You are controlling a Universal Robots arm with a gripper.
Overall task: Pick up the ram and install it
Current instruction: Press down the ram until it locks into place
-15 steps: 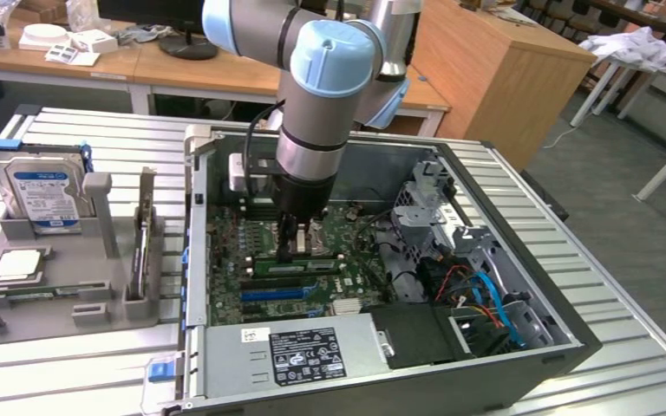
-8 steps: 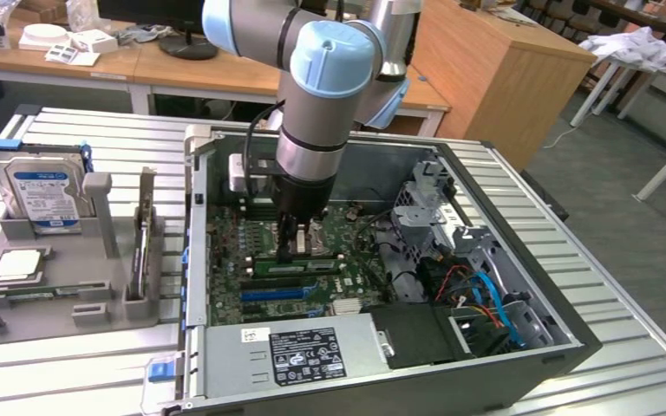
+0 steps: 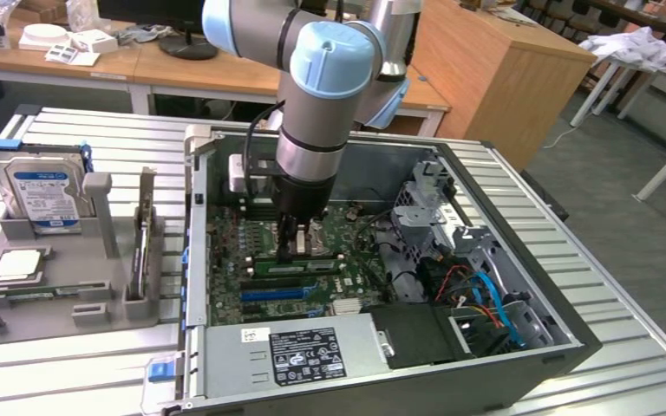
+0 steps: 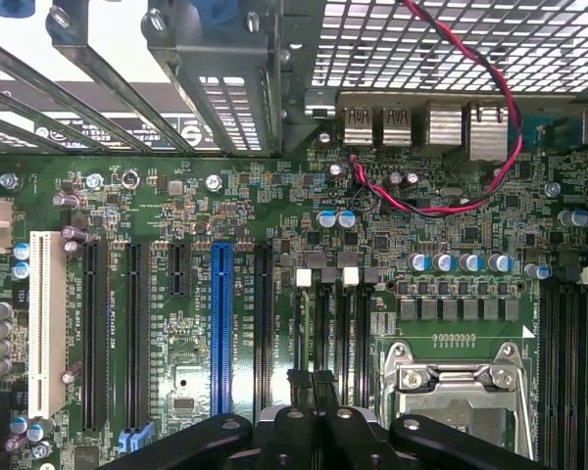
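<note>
Desk: carries a grey holder at the exterior view's left and an open computer case to its right.
Holder contents: 1 hard drive standing upright, 1 processor lying flat in front of it.
Arm: 1 arm, reaching straight down into the case over the motherboard.
End effector: pads closed together, with no visible gap in the wrist view. Whether it clamps anything cannot be told.
Ram: judged to be the green stick lying in line with the memory slots, directly beneath the fingertips.
Contact: tips at or just above the stick's top edge. Touching or apart cannot be told.
Long axis: runs from the exterior view's left to its right, parallel to the slots.
Bearing from end effector: straight below, near the stick's middle, but the exterior view's right end projects clearly farther than the left.
Task state: judged at the seating stage, with the stick already inside the case.
</note>
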